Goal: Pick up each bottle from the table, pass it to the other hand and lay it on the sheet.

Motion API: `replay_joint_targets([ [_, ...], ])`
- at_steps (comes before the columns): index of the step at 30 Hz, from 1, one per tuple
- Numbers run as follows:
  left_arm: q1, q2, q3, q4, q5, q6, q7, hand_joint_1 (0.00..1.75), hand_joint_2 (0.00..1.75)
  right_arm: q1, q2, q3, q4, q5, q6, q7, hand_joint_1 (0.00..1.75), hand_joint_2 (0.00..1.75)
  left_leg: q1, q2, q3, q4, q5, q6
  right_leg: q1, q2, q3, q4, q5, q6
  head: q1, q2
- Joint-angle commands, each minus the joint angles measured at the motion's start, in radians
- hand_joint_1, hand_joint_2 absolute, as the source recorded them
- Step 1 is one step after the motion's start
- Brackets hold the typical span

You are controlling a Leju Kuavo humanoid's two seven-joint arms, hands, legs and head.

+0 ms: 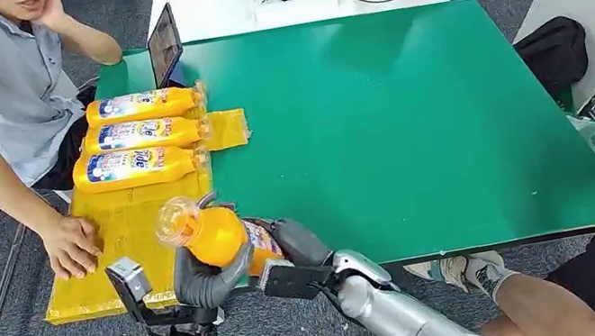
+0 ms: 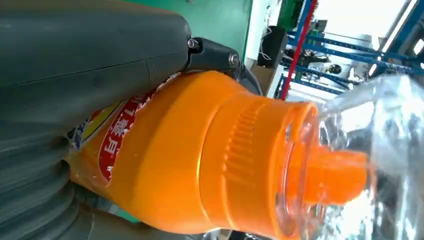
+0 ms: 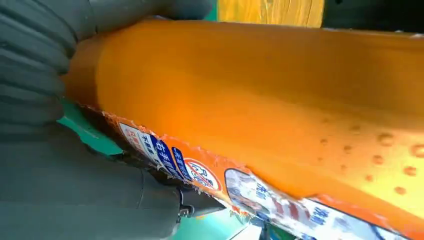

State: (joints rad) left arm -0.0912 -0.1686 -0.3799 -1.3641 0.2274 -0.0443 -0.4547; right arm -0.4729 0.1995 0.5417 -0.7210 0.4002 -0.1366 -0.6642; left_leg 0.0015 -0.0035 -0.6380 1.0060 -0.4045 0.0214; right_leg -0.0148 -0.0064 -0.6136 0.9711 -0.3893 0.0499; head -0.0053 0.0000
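1. Orange bottle [image 1: 215, 234] with a clear cap, tilted cap-up toward my left, up off the table at the near edge, gripped in both my left hand [image 1: 203, 280] and right hand [image 1: 293, 242].
2. Three more orange bottles [image 1: 138, 133] lie on their sides in a row, caps pointing right, at the sheet's far end.
3. The yellow sheet [image 1: 127, 233] lies flat along the table's left edge.

**Bottle held over the table's near left corner**

Three bottles [image 1: 144, 135] lie side by side on the far part of the sheet [image 1: 131, 232], which covers the table's [image 1: 412, 112] left edge. A person's hand [image 1: 70, 247] rests on the sheet's left side. Nearer, the held bottle [image 1: 214, 233] sits between the left hand [image 1: 203, 280] and the right hand [image 1: 289, 247], above the sheet's near right corner.
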Motion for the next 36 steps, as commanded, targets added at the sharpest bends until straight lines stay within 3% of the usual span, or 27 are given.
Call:
replay_joint_targets([
  [1,-0.041,-0.036,0.018,0.077,0.098,0.018,0.005,1.75,1.75,-0.055,0.048,0.011,0.034,-0.04,-0.033,-0.027,0.0,1.75,0.0,0.002,0.006,0.001,-0.003,-0.002,0.0,0.002,0.005,0.001,-0.003,-0.003,0.0,0.0],
  [2,-0.043,-0.03,0.023,0.066,0.104,0.023,-0.001,1.75,1.75,-0.049,0.046,0.015,0.023,-0.038,-0.047,-0.034,0.0,0.0,0.001,0.001,0.005,0.001,-0.003,-0.001,0.001,0.001,0.005,0.001,-0.003,-0.002,0.0,0.0],
  [7,-0.055,-0.018,0.042,0.055,0.102,0.066,-0.01,1.75,1.75,-0.03,0.028,0.026,-0.004,-0.05,-0.079,-0.034,0.0,0.0,0.001,0.0,0.002,0.0,-0.001,-0.001,0.001,0.0,0.002,0.0,-0.001,-0.001,0.0,0.0],
  [11,-0.109,0.01,0.08,0.086,0.05,0.154,-0.044,1.75,1.75,0.045,-0.089,0.119,-0.202,-0.109,-0.193,-0.034,0.0,0.0,0.001,-0.001,0.004,-0.001,-0.001,-0.001,0.001,-0.001,0.004,-0.001,-0.002,-0.002,0.0,0.0],
  [15,-0.172,0.045,0.084,0.119,-0.1,0.264,-0.075,1.75,1.75,0.065,-0.164,0.145,-0.268,-0.17,-0.329,-0.034,0.0,0.0,0.001,-0.003,0.004,-0.001,-0.001,-0.001,0.001,-0.003,0.004,-0.001,-0.002,-0.002,0.0,0.0],
  [23,-0.181,0.049,0.084,0.124,-0.118,0.273,-0.075,1.75,1.75,0.057,-0.168,0.14,-0.261,-0.176,-0.34,-0.034,0.0,0.0,0.0,-0.001,0.003,-0.001,-0.001,-0.001,0.0,0.0,0.002,-0.001,-0.001,-0.001,0.0,0.0],
  [26,-0.236,0.062,0.091,0.175,-0.269,0.364,-0.073,1.75,1.75,0.053,-0.175,0.064,-0.24,-0.189,-0.488,-0.034,0.0,0.0,0.001,-0.002,0.005,0.0,-0.002,-0.001,0.001,-0.002,0.005,0.0,-0.003,-0.002,0.0,0.0],
  [31,-0.27,0.054,0.101,0.212,-0.412,0.401,-0.069,1.75,1.75,0.075,-0.14,-0.125,-0.245,-0.268,-0.464,-0.034,0.0,0.0,0.0,-0.002,0.003,0.0,0.0,-0.001,0.0,-0.002,0.002,0.0,-0.001,-0.001,0.0,0.0],
  [36,-0.302,0.071,0.076,0.264,-0.525,0.436,-0.054,1.75,1.75,0.072,-0.158,-0.044,-0.244,-0.206,-0.485,-0.034,0.0,0.0,0.0,-0.001,0.004,0.0,-0.001,-0.001,0.0,-0.001,0.004,0.0,-0.001,-0.001,0.0,0.0],
])
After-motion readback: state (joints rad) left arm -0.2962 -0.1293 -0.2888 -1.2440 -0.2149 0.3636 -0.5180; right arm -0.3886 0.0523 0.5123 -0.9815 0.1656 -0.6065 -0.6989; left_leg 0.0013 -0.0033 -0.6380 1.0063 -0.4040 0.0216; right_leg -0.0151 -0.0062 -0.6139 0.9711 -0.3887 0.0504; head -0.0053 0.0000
